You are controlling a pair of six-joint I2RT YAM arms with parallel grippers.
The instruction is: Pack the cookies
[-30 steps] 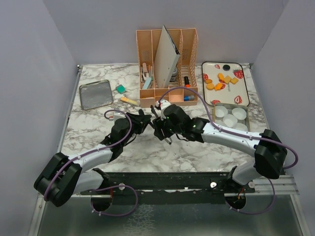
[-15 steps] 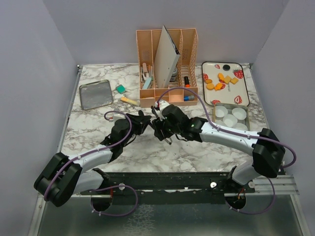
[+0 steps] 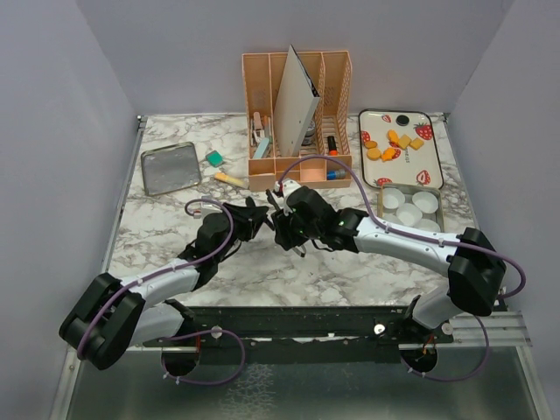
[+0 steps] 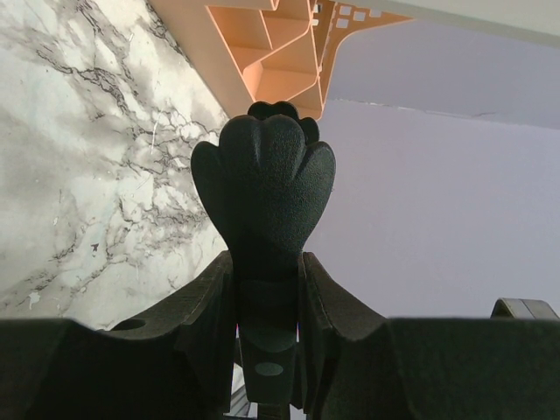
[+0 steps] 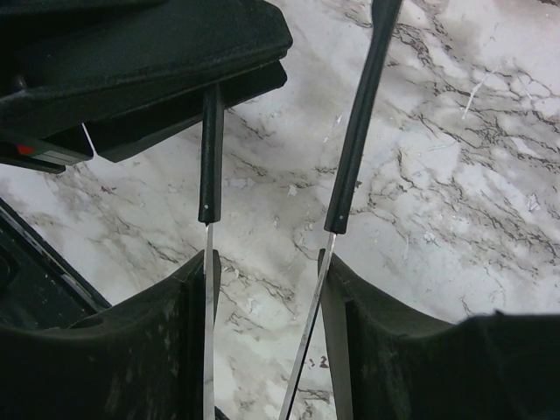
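The cookies [image 3: 394, 144], several small orange-yellow pieces, lie on a strawberry-print tray [image 3: 435, 175] at the back right, far from both grippers. A tin [image 3: 383, 187] with white paper cups [image 3: 411, 208] sits just in front of that tray. My two grippers meet at the table's middle. My right gripper [image 3: 284, 229] [image 5: 267, 289] holds a pair of metal tongs [image 5: 350, 157] with the two blades against its fingers' inner faces. My left gripper [image 3: 254, 216] [image 4: 267, 289] is shut on the tongs' black scalloped head [image 4: 262, 175].
A peach desk organiser [image 3: 297, 114] with a grey folder stands at the back centre. A grey metal lid [image 3: 171, 166] lies at the back left. A green eraser [image 3: 214, 158] and a yellow stick [image 3: 229, 179] lie beside the organiser.
The right gripper has closed slightly. The cookies, tray and cups have not moved.
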